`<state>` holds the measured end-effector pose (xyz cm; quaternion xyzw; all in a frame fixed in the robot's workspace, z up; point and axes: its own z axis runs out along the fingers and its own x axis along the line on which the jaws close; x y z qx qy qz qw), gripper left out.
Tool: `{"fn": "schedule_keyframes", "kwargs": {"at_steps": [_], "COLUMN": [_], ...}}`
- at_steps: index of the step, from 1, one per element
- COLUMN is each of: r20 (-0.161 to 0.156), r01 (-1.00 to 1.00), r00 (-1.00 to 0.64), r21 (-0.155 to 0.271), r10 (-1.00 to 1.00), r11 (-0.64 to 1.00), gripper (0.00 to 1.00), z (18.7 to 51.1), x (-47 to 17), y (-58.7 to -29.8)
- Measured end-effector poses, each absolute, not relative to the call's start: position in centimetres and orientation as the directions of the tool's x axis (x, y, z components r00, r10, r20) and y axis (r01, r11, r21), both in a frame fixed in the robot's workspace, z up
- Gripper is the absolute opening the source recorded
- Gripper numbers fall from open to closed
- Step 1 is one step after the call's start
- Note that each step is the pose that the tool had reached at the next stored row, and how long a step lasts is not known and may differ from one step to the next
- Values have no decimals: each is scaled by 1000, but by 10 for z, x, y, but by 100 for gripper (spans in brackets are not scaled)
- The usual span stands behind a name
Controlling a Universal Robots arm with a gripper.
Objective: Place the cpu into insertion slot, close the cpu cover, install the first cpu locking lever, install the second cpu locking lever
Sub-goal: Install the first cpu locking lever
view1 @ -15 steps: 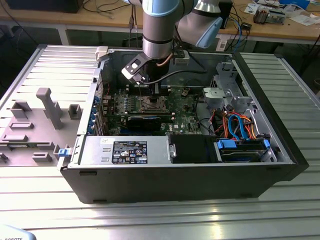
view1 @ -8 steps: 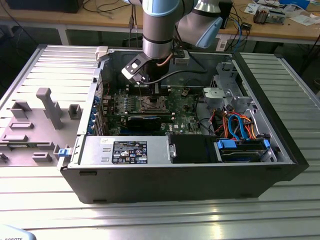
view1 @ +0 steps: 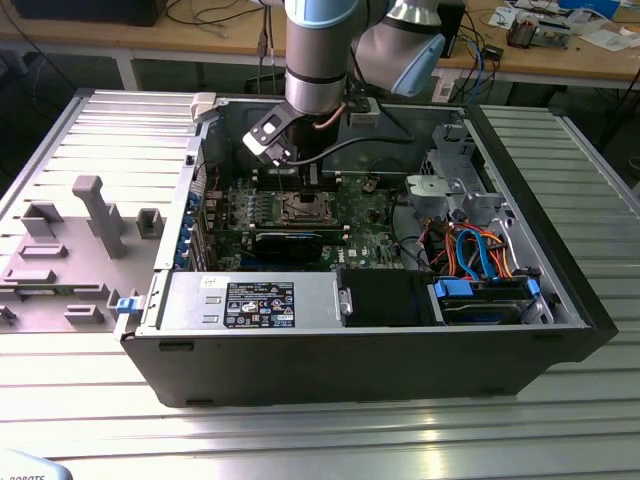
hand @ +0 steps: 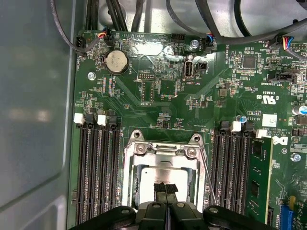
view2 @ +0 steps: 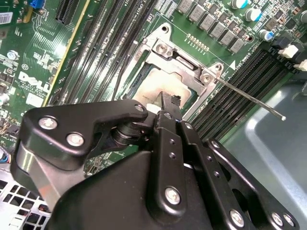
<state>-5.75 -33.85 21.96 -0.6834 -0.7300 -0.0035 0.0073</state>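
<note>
counter (view1: 330, 440): ribbed metal; carries the open computer case (view1: 380, 365).
arm (view1: 318, 60): reaches down into the case, directly above the insertion slot (view1: 300, 208).
circuit board (hand: 192, 96): green; long black memory slots (hand: 96, 177) flank the insertion slot on two sides.
hand (hand: 166, 186): clenched, fingers pressed together with nothing between them. Tips sit over the insertion slot, at or just above the cpu (hand: 156, 173); cannot tell whether they touch.
cpu cover (hand: 160, 162): silver frame, appears folded down around the cpu; full seating not confirmable.
cpu: already inside the insertion slot, its top showing through the cover's window.
locking lever (view2: 249, 98): thin rod, juts out past the insertion slot's corner, unlatched.
step in hand: judged to be cover closing. Placement looks done; locking lever not yet latched.
next move calls for: judged, a steady press on the frame rather than the cpu, clear of the free rod.
views: the second wrist view gives the lever's length and free tip; the first wrist view gives the frame square-on; the exterior view gives the slot's place in the case.
</note>
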Motion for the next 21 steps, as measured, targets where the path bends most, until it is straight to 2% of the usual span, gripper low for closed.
{"fn": "schedule_keyframes", "kwargs": {"at_steps": [21], "r20": [16], "r01": [998], "r00": [-66], "r21": [-5], "r10": [998], "r11": [66], "gripper": [11], "z": [233], "x": [-58], "y": [-339]}}
